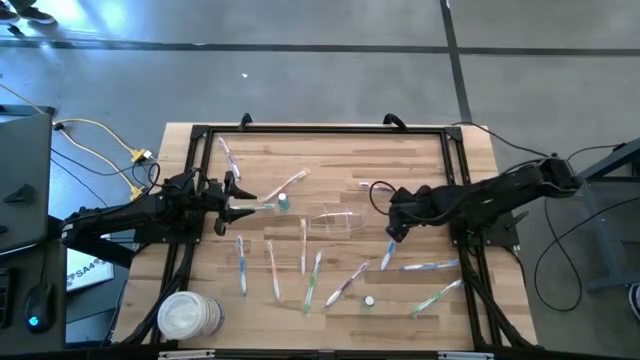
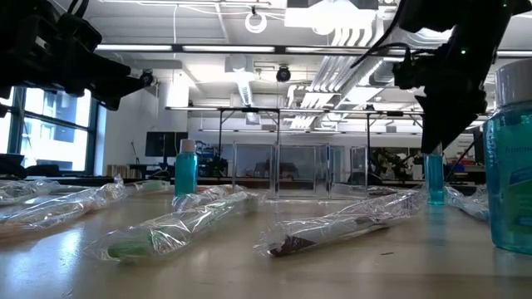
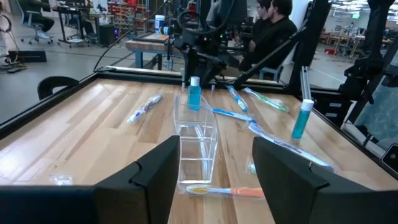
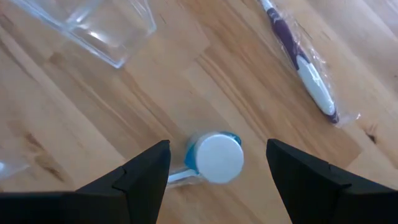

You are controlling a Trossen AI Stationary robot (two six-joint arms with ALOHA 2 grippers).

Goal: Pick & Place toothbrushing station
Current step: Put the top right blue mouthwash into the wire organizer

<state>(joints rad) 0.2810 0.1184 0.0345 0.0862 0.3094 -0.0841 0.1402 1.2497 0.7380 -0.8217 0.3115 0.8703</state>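
Note:
Several slim wrapped toothbrushes [image 1: 310, 280] lie flat and scattered on the wooden table. The transparent container [image 1: 335, 220] lies near the middle. A small blue white-capped tube [image 4: 214, 157] stands upright on its base. My right gripper [image 4: 217, 180] hangs open above it, pointing steeply down, with a finger on either side of the cap and clear of it. My left gripper [image 3: 214, 180] is open and level at the table's left, facing the container [image 3: 196, 146], with an orange-handled toothbrush [image 3: 224, 191] lying just ahead of it. A second tube [image 3: 303, 118] stands nearer the front edge.
A purple-and-white wrapped toothbrush [image 4: 305, 68] lies beside the tube. A black frame [image 1: 320, 130] runs round the table's edges. A round white stack [image 1: 188, 318] sits at the near left corner. The second tube stands close to the low camera. People [image 3: 273, 25] sit beyond the table.

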